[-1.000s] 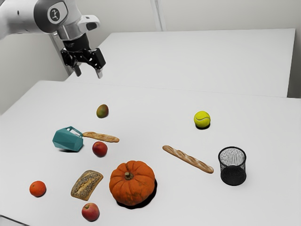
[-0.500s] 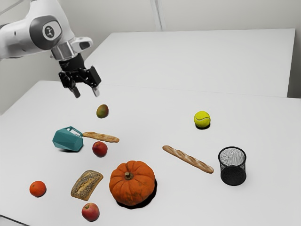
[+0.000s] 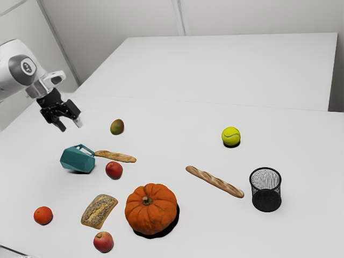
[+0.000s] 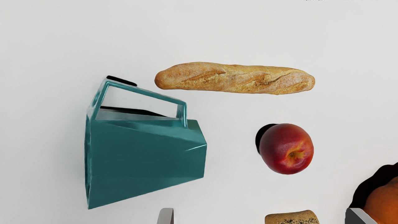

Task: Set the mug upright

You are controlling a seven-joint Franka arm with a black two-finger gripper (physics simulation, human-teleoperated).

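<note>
Hand [image 3: 71, 126] hovers open above the table [image 3: 177, 126], teal mug [image 4: 143, 155] lying sideways.

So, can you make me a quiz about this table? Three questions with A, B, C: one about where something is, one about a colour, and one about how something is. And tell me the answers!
1. Where is the black mesh cup?
A) On the pumpkin
B) Near the exterior view's right edge
C) In the mango's place

2. What colour is the tennis ball?
A) Blue
B) Pink
C) Yellow

3. How is the mug?
A) Lying on its side
B) Standing upright
C) Upside down

Answers:
1. B: it stands just past one end of a long loaf.
2. C: its fuzz is bright yellow.
3. A: its open rim faces sideways.
</note>
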